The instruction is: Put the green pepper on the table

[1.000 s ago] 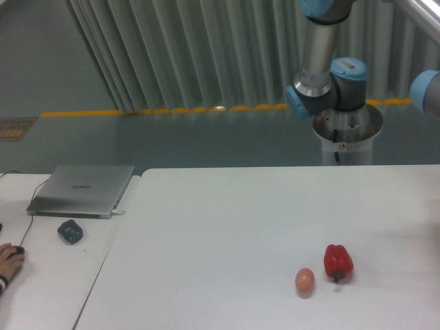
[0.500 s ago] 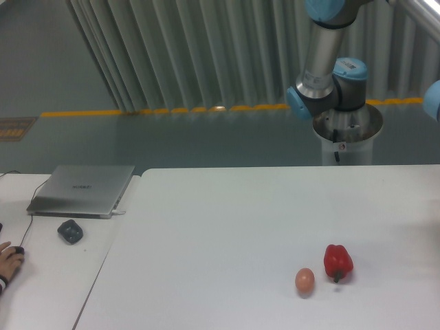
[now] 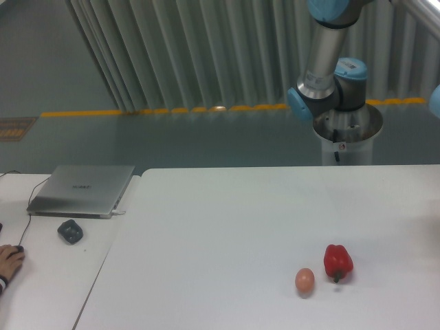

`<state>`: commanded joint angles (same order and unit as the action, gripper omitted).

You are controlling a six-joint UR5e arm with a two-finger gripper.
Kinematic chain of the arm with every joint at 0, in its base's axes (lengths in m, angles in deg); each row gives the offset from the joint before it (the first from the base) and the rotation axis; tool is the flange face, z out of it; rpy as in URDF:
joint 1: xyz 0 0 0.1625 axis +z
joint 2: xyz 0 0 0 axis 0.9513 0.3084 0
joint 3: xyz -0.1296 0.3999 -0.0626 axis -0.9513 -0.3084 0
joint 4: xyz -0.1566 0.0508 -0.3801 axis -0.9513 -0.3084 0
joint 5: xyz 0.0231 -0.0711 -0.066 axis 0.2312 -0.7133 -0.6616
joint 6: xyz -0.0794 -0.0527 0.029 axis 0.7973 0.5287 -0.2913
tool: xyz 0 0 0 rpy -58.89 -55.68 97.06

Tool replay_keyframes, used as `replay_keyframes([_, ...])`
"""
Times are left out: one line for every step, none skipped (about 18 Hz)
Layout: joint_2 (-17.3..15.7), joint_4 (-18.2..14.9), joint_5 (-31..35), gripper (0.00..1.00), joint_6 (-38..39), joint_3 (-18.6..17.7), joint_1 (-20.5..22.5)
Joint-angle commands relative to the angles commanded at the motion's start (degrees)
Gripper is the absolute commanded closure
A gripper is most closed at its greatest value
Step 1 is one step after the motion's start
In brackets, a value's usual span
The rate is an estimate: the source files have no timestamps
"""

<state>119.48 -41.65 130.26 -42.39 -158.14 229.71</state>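
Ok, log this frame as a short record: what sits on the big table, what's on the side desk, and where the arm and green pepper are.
big table: plain white flat-topped table
on it: glossy red bell pepper; small brown egg just left of it, apart
side desk: closed grey laptop; dark mouse
arm: grey-and-blue robot arm behind the table
end effector: not in view
green pepper: not in view

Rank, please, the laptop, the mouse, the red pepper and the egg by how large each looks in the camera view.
Largest to smallest:
1. laptop
2. red pepper
3. mouse, close to the pepper in apparent size, so this order is unsure
4. egg
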Motion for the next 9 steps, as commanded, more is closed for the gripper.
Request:
replay_keyframes([0.1, -0.2, 0.1, 0.0, 0.0, 0.1, 0.0])
replay_keyframes([0.2, -0.4, 0.1, 0.0, 0.3, 0.1, 0.2])
replay_keyframes([0.3, -0.4, 0.1, 0.0, 0.3, 0.1, 0.2])
replay_keyframes([0.4, -0.5, 0.1, 0.0, 0.4, 0.1, 0.2])
replay_keyframes([0.5, -1.2, 0.1, 0.0, 0.8, 0.1, 0.2])
replay_keyframes([0.8, -1.5, 0.1, 0.0, 1.0, 0.1, 0.3])
replay_keyframes([0.9, -1.5, 0.1, 0.0, 1.1, 0.1, 0.3])
replay_keyframes([1.1, -1.6, 0.2, 0.0, 1.1, 0.1, 0.3])
replay_keyframes([1.1, -1.8, 0.3, 0.0, 1.1, 0.1, 0.3])
